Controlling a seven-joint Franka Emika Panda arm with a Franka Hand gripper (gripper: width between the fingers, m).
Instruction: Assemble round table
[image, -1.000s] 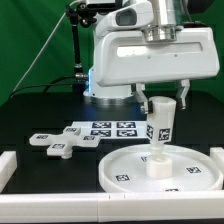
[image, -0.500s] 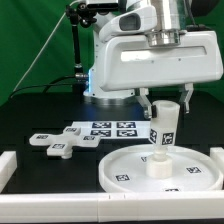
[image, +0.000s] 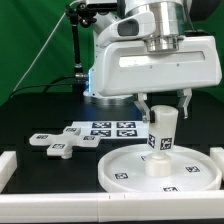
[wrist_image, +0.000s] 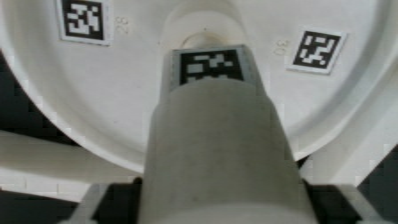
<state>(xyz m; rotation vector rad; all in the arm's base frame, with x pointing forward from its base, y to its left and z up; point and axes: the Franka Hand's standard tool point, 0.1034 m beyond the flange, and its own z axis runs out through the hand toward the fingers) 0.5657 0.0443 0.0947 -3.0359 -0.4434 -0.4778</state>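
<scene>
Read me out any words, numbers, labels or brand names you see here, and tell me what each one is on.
No words or brand names can be read in either view, just small numbers beside the tags on the disc.
Otherwise only black-and-white square tags show, patterns without letters: on the round disc, the leg, the cross-shaped base and the marker board.

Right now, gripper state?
Gripper: closed on the leg, which is tilted with its lower end at the middle of the disc.
</scene>
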